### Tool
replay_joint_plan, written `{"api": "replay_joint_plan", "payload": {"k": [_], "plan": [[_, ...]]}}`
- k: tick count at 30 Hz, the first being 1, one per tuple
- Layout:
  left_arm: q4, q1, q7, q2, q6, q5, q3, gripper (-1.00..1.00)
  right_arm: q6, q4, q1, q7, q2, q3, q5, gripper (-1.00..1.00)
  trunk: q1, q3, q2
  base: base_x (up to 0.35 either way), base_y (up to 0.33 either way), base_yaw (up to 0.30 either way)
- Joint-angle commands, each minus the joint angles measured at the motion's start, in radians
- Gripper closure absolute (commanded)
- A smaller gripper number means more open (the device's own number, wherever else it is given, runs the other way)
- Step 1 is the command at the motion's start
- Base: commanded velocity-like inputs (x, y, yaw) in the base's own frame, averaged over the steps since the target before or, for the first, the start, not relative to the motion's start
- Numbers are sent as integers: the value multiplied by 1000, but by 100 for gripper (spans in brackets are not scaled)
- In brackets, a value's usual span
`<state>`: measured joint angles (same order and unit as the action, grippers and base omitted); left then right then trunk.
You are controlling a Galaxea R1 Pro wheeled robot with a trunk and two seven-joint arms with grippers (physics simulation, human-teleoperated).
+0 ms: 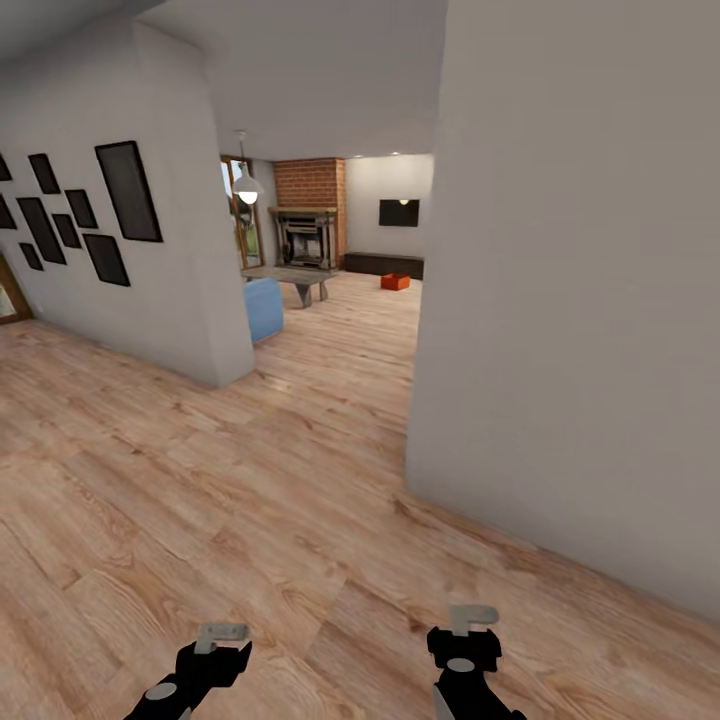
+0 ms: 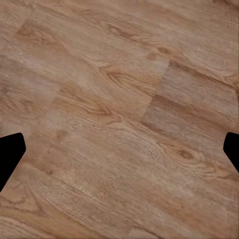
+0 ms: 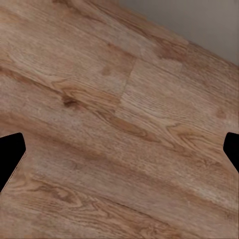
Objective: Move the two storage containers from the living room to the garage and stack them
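The robot stood on a light wood-plank floor (image 1: 250, 500) in a passage, facing an opening between two white walls into the living room. The left wall (image 1: 150, 300), hung with dark picture frames (image 1: 128, 190), ended at a corner just short of a blue sofa (image 1: 263, 308). The right wall (image 1: 580, 300) came much closer, its lower edge running along the floor past the right arm, so open room lay mostly to the left and straight ahead through the gap.

One orange-red storage container (image 1: 395, 282) sat on the plank floor far inside the living room, near the front edge of the long dark low cabinet (image 1: 385, 264) beneath the wall TV (image 1: 399, 212). The brick fireplace (image 1: 308, 215) and a low table (image 1: 295, 278) stood to its left, with bare floor between the table and the container.

The left gripper (image 1: 222, 633) and right gripper (image 1: 472, 618) hung low over bare planks, holding nothing. In both wrist views the dark fingertips (image 2: 10, 154) (image 3: 10, 154) sat at opposite sides, spread wide apart over wood grain; the right wrist view also caught the wall's base (image 3: 199, 25).
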<state>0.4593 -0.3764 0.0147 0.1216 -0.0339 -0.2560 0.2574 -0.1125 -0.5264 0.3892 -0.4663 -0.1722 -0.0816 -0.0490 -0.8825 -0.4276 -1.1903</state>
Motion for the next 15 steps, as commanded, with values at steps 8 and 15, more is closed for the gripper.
{"api": "replay_joint_plan", "payload": {"k": [8, 15], "plan": [[-134, -2, 144, 5, 12, -20, -3, -100, -10, -1, 0, -6, 1, -4, -5, -100, -1, -1, -1, 341, 0, 15], [-146, -2, 179, 7, 3, -28, -11, -100, -10, -2, 0, -8, 2, -2, -5, -100, -1, -1, -1, 288, 0, 1]]}}
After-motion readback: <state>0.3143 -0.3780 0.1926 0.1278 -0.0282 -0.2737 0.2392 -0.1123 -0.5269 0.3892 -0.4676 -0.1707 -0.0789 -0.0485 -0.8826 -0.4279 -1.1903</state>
